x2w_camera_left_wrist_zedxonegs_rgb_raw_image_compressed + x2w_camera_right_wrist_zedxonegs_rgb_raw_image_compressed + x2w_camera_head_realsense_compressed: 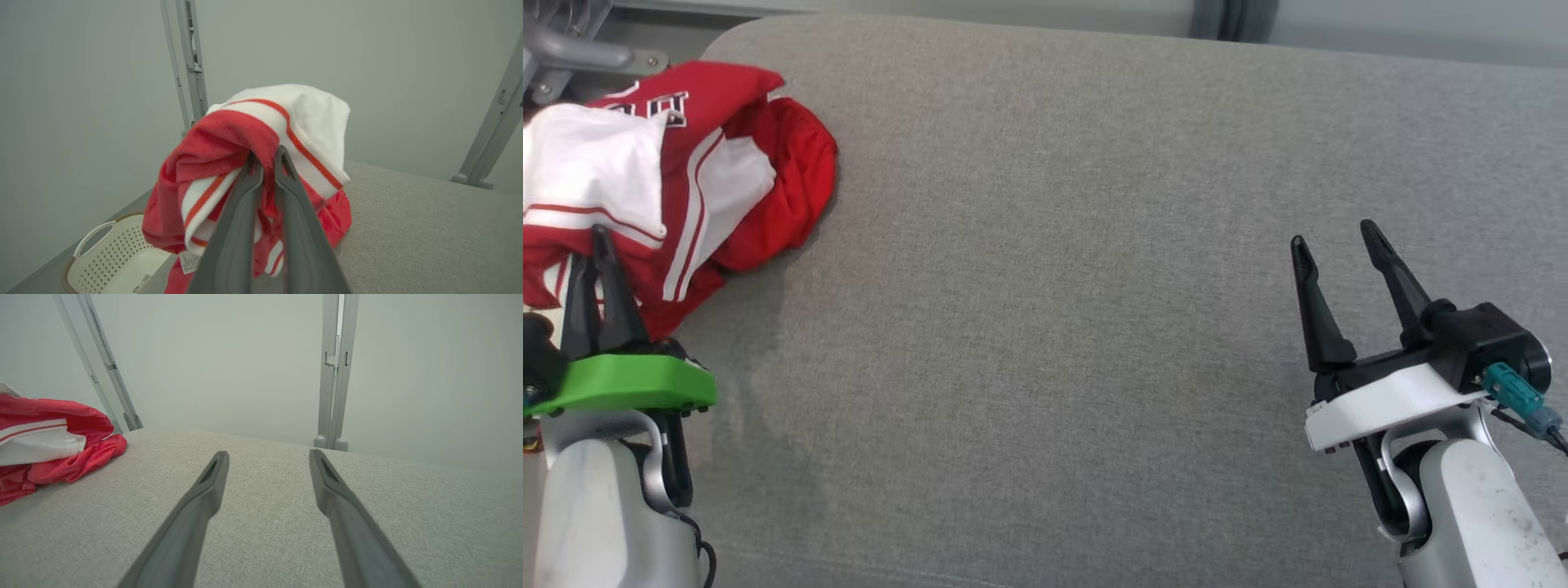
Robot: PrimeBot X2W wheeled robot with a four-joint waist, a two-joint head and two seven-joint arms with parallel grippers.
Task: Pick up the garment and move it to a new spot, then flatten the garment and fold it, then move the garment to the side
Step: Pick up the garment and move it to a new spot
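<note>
- At the lower left of the head view, the left gripper (598, 245) is seen clamped shut on a fold of the garment (711, 163); in its wrist view, red and white cloth is pinched right at the tips.
- That garment, a red-and-white jersey probably, is bunched in a heap at the upper left of the frame, on the grey cushion (1054, 286).
- Handling-wise, it's expected to be light, soft and floppy, so drooping and dragging should be counted on; nothing fragile.
- A thick hem or collar would probably be held better than one loose layer, which could be lost.
- At the lower right, the right gripper (1333, 235) is held wide open over bare cushion, well apart from the cloth.
- A white basket (110, 253) can be made out at the lower left of the left wrist view.
</note>
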